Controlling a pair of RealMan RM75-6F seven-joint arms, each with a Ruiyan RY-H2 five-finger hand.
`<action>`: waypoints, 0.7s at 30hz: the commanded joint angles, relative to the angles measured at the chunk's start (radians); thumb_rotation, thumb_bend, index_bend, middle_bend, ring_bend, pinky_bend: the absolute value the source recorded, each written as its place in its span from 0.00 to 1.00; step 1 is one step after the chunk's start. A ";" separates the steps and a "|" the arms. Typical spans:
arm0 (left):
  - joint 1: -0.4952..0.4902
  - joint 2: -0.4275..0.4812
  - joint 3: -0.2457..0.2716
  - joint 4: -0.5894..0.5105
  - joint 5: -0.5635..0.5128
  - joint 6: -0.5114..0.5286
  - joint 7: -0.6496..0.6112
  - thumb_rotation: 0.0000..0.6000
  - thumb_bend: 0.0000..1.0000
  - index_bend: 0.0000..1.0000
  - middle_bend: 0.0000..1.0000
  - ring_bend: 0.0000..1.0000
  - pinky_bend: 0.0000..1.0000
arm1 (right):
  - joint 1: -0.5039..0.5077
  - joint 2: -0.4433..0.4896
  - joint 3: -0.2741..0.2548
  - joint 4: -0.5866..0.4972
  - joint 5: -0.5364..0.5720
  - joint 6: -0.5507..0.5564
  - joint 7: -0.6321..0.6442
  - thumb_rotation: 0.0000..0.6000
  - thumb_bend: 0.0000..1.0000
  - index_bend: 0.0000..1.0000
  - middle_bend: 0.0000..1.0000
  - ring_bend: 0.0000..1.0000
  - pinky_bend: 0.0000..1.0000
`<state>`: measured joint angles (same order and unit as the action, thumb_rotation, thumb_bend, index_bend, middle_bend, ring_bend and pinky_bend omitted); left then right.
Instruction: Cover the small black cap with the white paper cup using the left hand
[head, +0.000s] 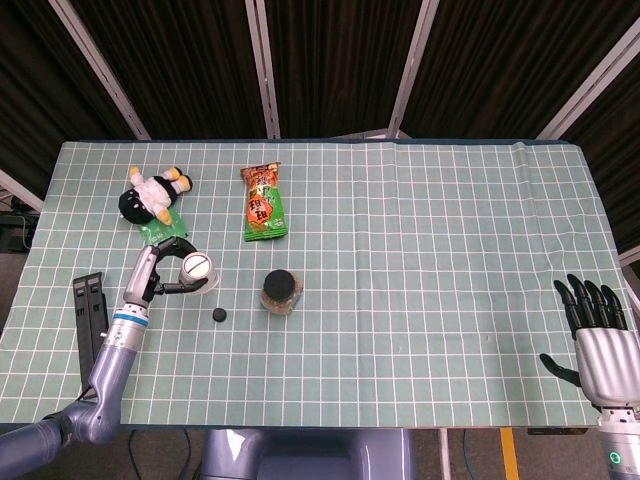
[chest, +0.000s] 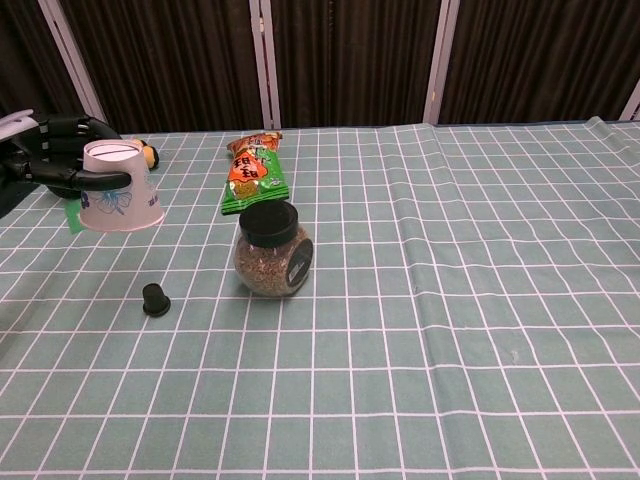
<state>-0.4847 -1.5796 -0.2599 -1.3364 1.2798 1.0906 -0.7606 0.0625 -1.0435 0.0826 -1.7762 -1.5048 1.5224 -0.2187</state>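
The small black cap (head: 219, 314) (chest: 154, 299) sits on the checked tablecloth, left of the jar. My left hand (head: 158, 270) (chest: 50, 150) holds the white paper cup (head: 198, 270) (chest: 117, 188) in the air, mouth down and base up, above and to the left of the cap. The cup is apart from the cap. My right hand (head: 598, 338) hangs at the table's near right corner with fingers spread and nothing in it; the chest view does not show it.
A black-lidded glass jar (head: 281, 291) (chest: 272, 250) stands just right of the cap. A snack packet (head: 263, 203) (chest: 254, 173) lies behind it. A plush penguin (head: 152, 194) lies at the far left, and a black holder (head: 92, 335) sits at the left edge.
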 joint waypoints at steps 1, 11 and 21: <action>0.026 -0.028 0.040 0.071 0.105 -0.020 -0.168 1.00 0.00 0.50 0.47 0.42 0.34 | 0.000 0.000 0.000 0.001 -0.001 0.001 0.000 1.00 0.00 0.00 0.00 0.00 0.00; 0.010 -0.137 0.087 0.172 0.133 -0.023 -0.215 1.00 0.00 0.50 0.47 0.42 0.34 | -0.002 0.007 0.004 0.009 0.009 0.002 0.020 1.00 0.00 0.00 0.00 0.00 0.00; 0.015 -0.182 0.099 0.233 0.137 0.004 -0.217 1.00 0.00 0.50 0.46 0.41 0.32 | -0.002 0.013 0.005 0.008 0.013 -0.001 0.034 1.00 0.00 0.00 0.00 0.00 0.00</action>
<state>-0.4703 -1.7583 -0.1629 -1.1064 1.4154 1.0923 -0.9795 0.0600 -1.0308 0.0875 -1.7686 -1.4915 1.5219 -0.1846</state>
